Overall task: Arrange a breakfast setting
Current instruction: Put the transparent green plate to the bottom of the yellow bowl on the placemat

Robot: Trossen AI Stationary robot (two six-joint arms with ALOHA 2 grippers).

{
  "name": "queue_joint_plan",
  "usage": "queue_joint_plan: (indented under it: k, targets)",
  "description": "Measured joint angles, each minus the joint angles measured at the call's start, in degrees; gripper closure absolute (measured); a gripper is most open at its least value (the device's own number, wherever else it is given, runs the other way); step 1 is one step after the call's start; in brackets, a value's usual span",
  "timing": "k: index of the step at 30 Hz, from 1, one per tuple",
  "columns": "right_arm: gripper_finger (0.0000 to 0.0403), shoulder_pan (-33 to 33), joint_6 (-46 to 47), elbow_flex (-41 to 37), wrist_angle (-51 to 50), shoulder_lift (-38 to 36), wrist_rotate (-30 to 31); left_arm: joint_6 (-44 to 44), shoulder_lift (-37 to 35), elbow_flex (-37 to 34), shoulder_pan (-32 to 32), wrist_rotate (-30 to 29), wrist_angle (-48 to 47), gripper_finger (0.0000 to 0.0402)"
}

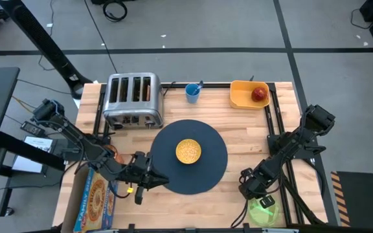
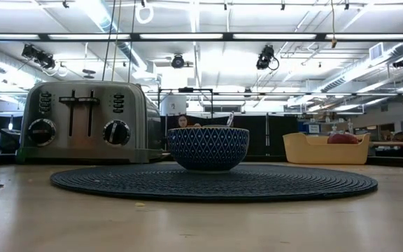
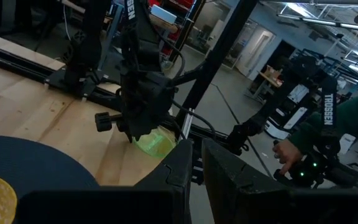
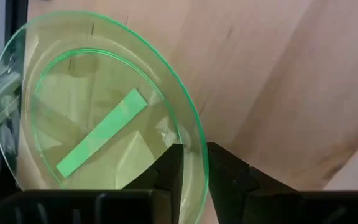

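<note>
A small cereal bowl (image 1: 188, 151) sits on a large round dark-navy mat (image 1: 209, 175), a silver toaster (image 1: 132, 100) behind, yellow rectangular bin (image 1: 241, 97) back right.

From bench height, the small cereal bowl (image 2: 208, 148), navy with a white triangle pattern, sits right in the middle of the big round dark-navy mat (image 2: 214, 183). Behind it on the left there's a chrome toaster (image 2: 88, 123) with two knobs. Off to the right, further back, a yellow bin (image 2: 325, 148) holds the red apple (image 2: 342, 138), which just pokes over its rim. The bare wooden bench (image 2: 201, 224) fills the foreground.
</note>
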Motion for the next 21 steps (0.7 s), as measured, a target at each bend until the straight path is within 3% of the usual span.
queue_joint_plan:
  k: [11,21]
  targets:
    - [0.0393,0.0,1.3,0.2,0.1,0.0,-0.1,0.1,0.0,0.0,0.0,-0.4,0.0,0.0356]
    - [0.0398,-4.8,5.9,7.4,-9.6,0.2,0.8,0.6,-1.2,0.0,0.8,-0.4,-0.1,0.0356]
